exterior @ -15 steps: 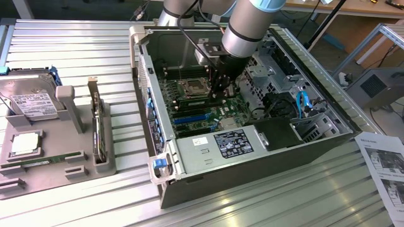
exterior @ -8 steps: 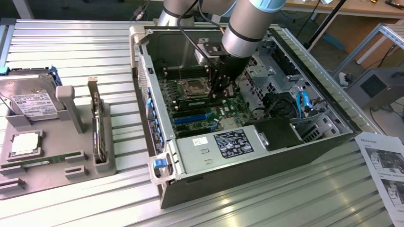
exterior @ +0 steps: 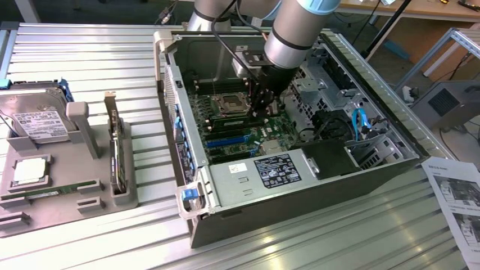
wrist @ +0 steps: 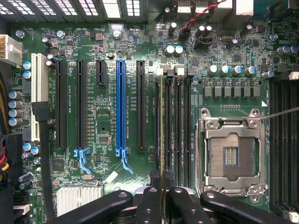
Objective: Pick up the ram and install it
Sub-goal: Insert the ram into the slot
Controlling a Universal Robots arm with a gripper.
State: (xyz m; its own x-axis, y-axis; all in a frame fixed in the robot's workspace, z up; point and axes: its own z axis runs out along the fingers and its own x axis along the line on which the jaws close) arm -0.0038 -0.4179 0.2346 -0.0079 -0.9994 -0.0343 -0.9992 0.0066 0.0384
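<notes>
- Wrist view gives you what the outside camera cannot. The pincer is drawn narrow onto the ram, which you see edge-on as one thin line running out from between the two dark fingers.
- That thin edge lies along the bank of black memory slots, straight ahead of the pincer. You cannot tell whether it touches a slot or hangs just above it.
- Just beside the held ram on one side sits the processor socket, with its metal frame and pin field showing. On the other side, a little farther from the pincer, a long blue slot stands among black ones.
- Exterior view gives you the setting. The arm reaches down into the open computer case, with the pincer low over the green motherboard.
- Writing: near the pincer, the power supply carries a black label with pale print too small to read. The white print beside the motherboard slots in the wrist view is likewise unreadable.
- Containers: well away from the pincer, at the exterior view's left, a grey holder rests on the ribbed metal worktop. It carries a hard drive with a white label, a square silver processor and a thin green strip lying in a groove.
- A printed paper sheet lies on the worktop at the exterior view's right, apart from the case.
</notes>
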